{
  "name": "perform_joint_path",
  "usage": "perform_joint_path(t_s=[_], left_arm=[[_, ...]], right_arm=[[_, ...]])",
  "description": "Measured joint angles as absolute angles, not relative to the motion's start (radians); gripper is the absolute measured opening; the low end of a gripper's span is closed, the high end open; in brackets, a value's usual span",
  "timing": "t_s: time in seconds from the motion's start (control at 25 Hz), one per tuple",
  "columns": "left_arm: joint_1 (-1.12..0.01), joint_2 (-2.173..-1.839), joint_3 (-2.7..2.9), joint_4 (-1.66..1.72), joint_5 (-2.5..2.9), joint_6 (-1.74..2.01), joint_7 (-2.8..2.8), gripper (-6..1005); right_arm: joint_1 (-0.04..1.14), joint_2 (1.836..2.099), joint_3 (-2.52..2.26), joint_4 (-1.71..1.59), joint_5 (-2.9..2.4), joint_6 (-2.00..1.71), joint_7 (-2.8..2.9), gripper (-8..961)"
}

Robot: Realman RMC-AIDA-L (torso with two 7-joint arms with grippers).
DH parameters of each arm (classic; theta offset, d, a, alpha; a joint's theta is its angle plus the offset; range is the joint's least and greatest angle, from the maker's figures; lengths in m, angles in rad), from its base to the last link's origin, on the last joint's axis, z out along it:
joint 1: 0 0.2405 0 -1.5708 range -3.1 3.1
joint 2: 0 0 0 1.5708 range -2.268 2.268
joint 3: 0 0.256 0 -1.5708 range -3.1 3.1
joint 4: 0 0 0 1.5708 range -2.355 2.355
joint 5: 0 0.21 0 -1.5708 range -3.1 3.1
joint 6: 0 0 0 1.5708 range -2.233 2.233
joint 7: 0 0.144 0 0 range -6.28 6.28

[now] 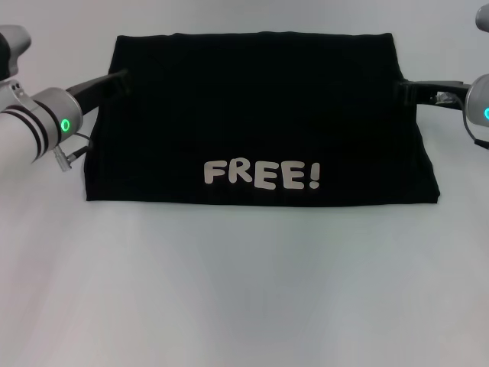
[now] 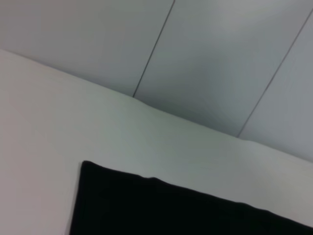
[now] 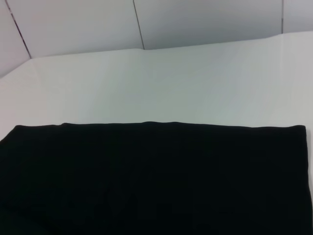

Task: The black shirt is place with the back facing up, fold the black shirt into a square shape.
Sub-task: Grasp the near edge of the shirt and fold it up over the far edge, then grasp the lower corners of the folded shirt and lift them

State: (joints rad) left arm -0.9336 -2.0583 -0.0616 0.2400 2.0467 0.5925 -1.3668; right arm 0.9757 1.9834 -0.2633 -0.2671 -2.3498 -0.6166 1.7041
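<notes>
— What's nearest us, at the bottom of the frame?

— Bare white counter (image 1: 244,306), nothing on it. Then the near edge of the black shirt (image 1: 260,115), with the pale "FREE!" lettering (image 1: 261,175) just above that edge, low in the middle of the frame.

— So the printed side is up?

— On the top layer, yes. The shirt lies flat across the middle of the head view as a wide band, broader than it is deep, wider at the near edge than the far one. I'd judge it has been doubled over once already, which would explain the print showing. It isn't square yet, so the sides still need to come in.

— And the arms?

— One at each end. The left gripper (image 1: 114,80) comes in from the upper left of the frame and ends over the shirt's left side edge; the right gripper (image 1: 405,90) does the same at the upper right. Both are black against black cloth, so I cannot tell whether either set of jaws is spread or pinching fabric.

— Why there?

— My guess: the side edges are the handles for the next fold.

— Beyond that?

— The wrist views show the shirt's straight far edge (image 3: 161,123), more counter, then a pale panelled wall (image 3: 205,22).
</notes>
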Motion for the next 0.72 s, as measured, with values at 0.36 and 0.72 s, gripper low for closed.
perform_joint_path(t_s=[0.36,0.72], left_arm=[[-0.934,-2.059,-0.008,0.234,2.047,0.560,-1.363,282],[-0.907,-2.032,0.020,0.266,2.058,0.583,-1.508,604]], right_arm=[[0.966,1.990,-0.270,-0.280,-2.350,-0.623,1.732,179],[0.946,1.987,-0.265,-0.337,-2.347,-0.701,1.733,412]])
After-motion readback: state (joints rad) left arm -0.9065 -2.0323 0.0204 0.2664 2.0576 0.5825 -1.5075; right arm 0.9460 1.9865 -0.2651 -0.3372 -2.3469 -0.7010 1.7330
